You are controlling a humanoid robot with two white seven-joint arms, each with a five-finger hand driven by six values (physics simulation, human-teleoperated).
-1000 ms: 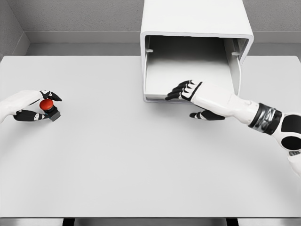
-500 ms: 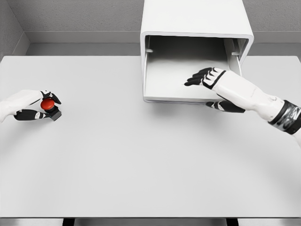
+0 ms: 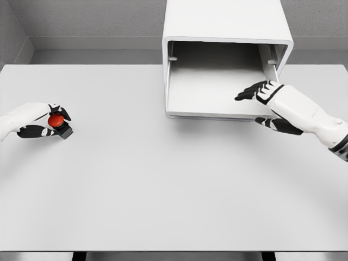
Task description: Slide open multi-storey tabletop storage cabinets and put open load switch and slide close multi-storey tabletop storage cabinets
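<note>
We look down on a broad white table (image 3: 163,185) set against grey walls, with a pale ledge running behind its far edge. At the back of the table, a little right of the middle, stands the white cabinet (image 3: 225,19), a rounded box whose front is open. Its drawer (image 3: 209,92) is slid out toward us, so we see the bare grey floor of the tray and its low front lip resting just above the tabletop.

Our right hand (image 3: 272,103) comes in from the right edge and sits at the drawer's front right corner. The dark-tipped fingers (image 3: 251,91) reach out over the tray floor, loosely spread, while the thumb lies below the front lip, on the table side. The hand grips nothing; we cannot tell whether it touches the drawer's edge.

Far across the table, near the left edge, our left hand (image 3: 35,122) enters from the left. Its fingers are curled around the switch (image 3: 58,124), a small dark block with a round red button on top. The forefinger arches over the red button and the thumb lies low along the near side, so the block is pinched between them. The switch sits at table level, well apart from the cabinet and its open drawer; we cannot tell whether it is lifted clear of the surface.
</note>
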